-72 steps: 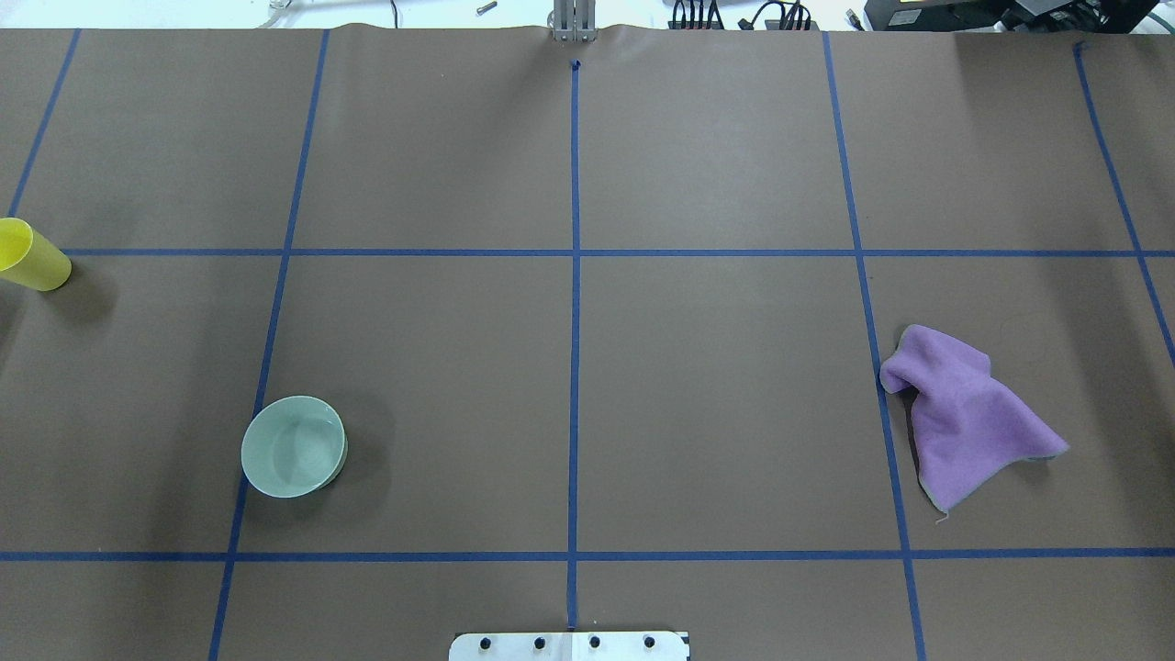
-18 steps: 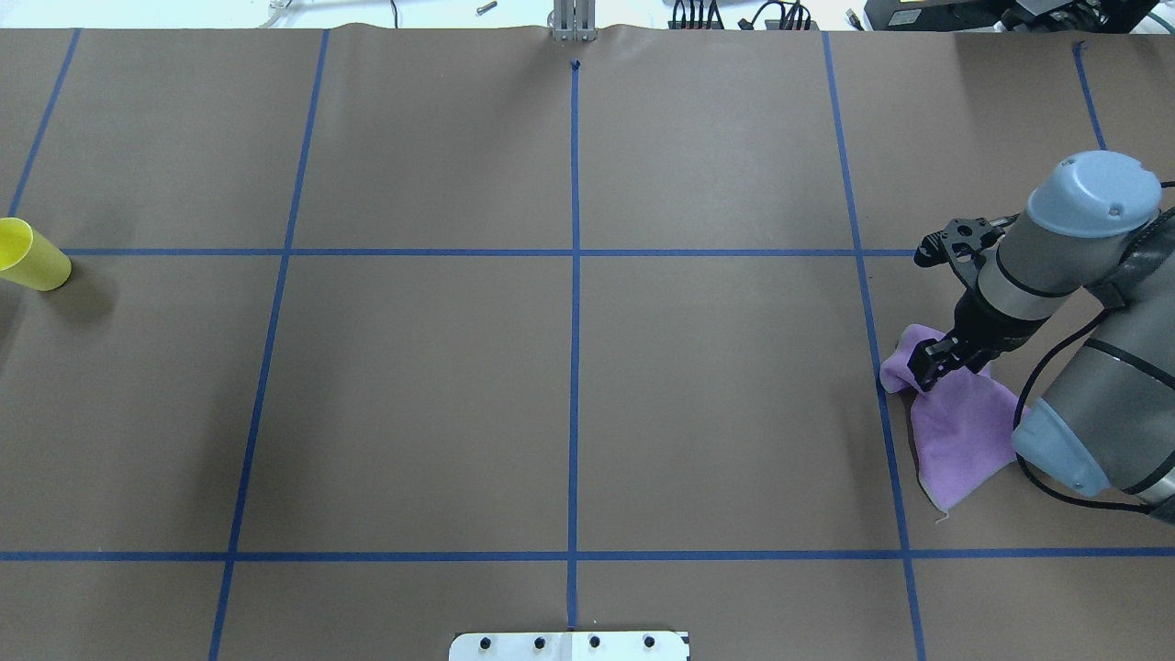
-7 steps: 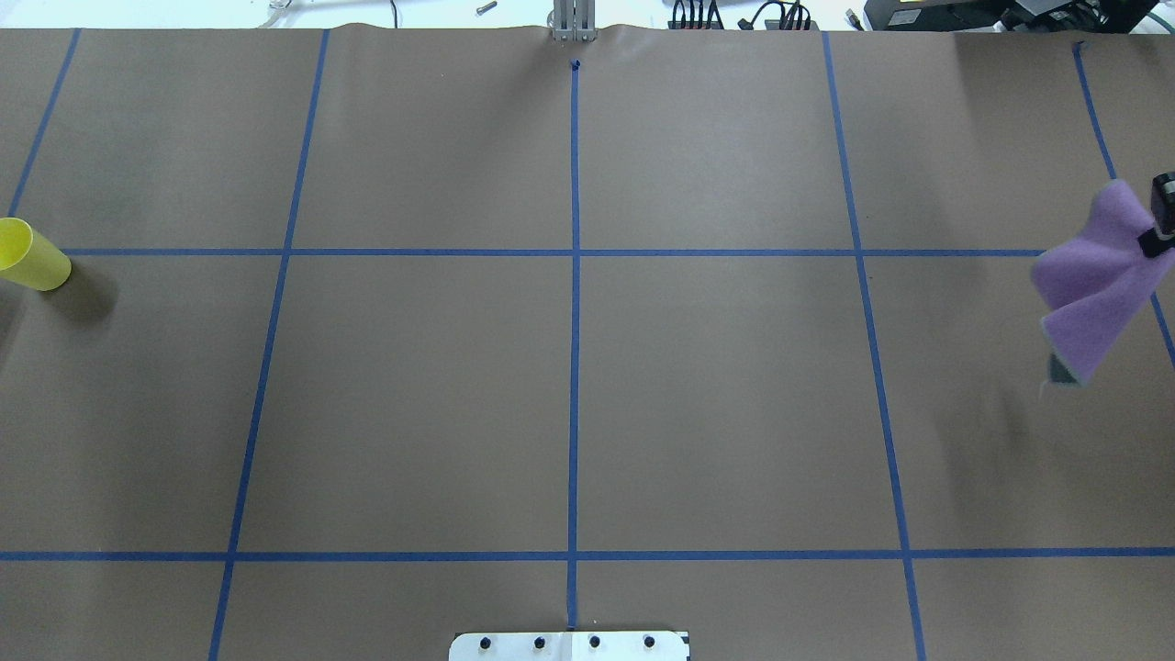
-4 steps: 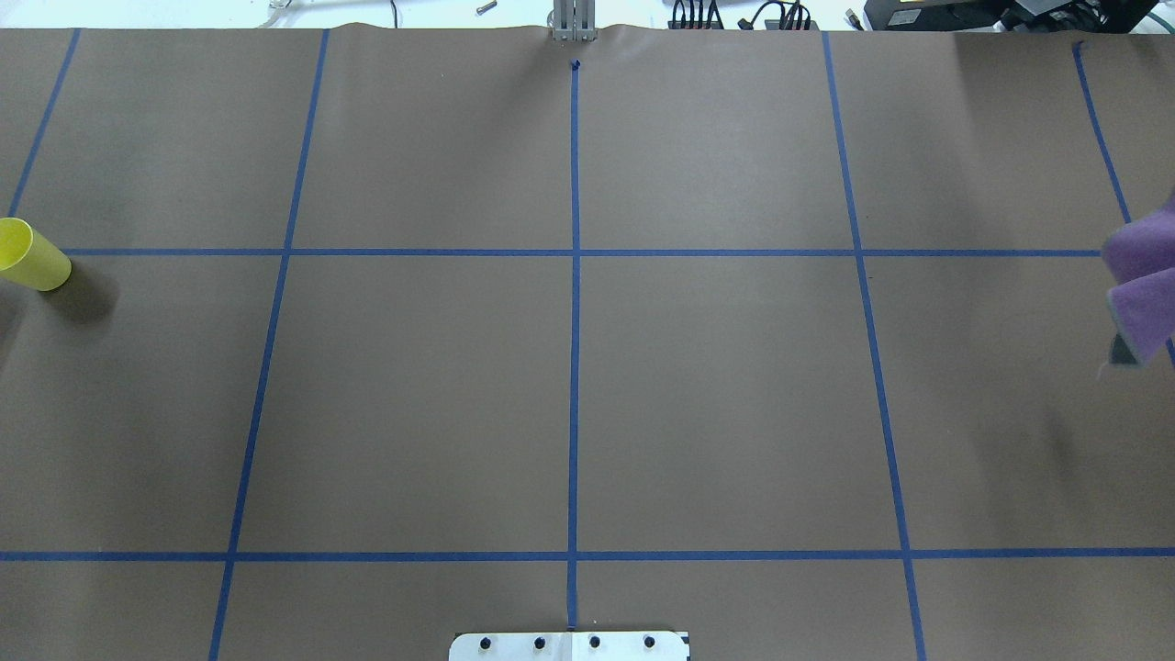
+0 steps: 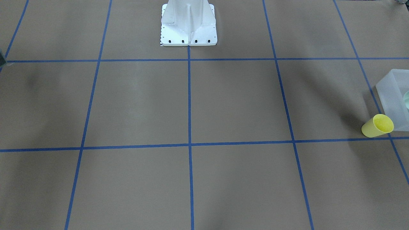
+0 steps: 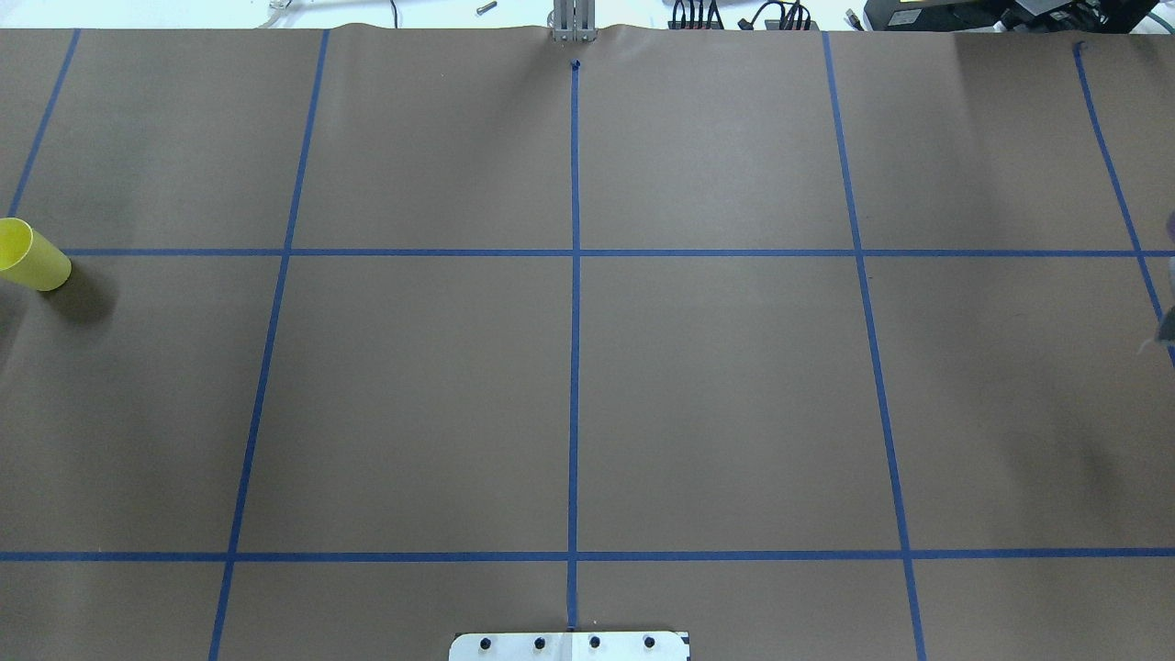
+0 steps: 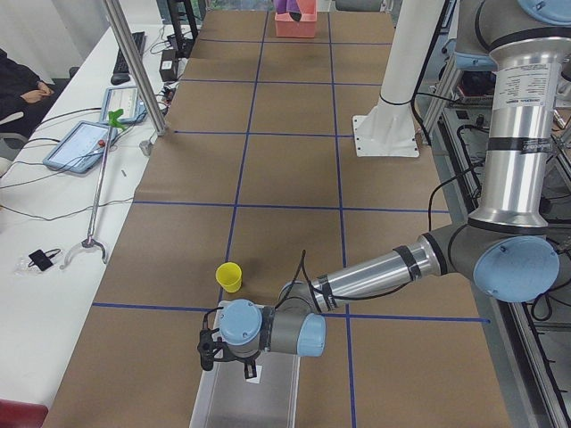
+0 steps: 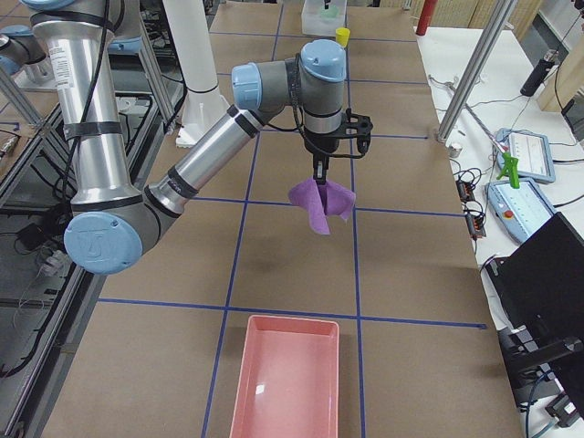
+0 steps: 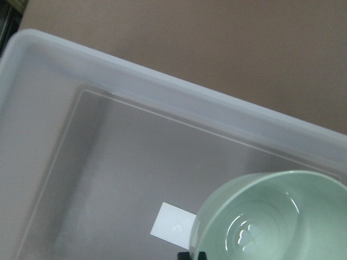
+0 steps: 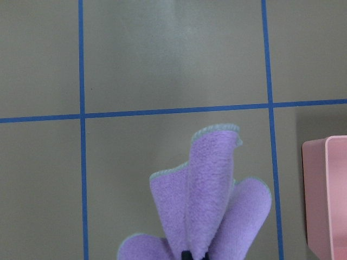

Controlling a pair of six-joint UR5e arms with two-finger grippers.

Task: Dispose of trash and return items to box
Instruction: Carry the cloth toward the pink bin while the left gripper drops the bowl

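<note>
- The bowl is seen inside the box, upright and close to one wall. This return is judged done or nearly done. Whether it rests on the floor or is held just above it cannot be told.
- The left end effector is positioned over the box. Only a dark tip is seen at the bowl's rim in the wrist view, so clamped or released cannot be told.
- The purple cloth is pinched in the closed right end effector and hangs clear of the surface. It is not yet deposited.
- The pink tray is placed at the robot's right end of the surface. The cloth is near it but not over it. The tray is judged the likely drop point, which is not confirmed.
- The yellow cup is left standing upright on the surface, just beside the box. It is judged outstanding.
- Bowl: small, round, pale mint-green glossy plastic. The inner wall is smooth with light glints, and the bowl is much smaller than the box.
- Box: translucent frosted white with plain straight walls. A white label is seen at its floor.
</note>
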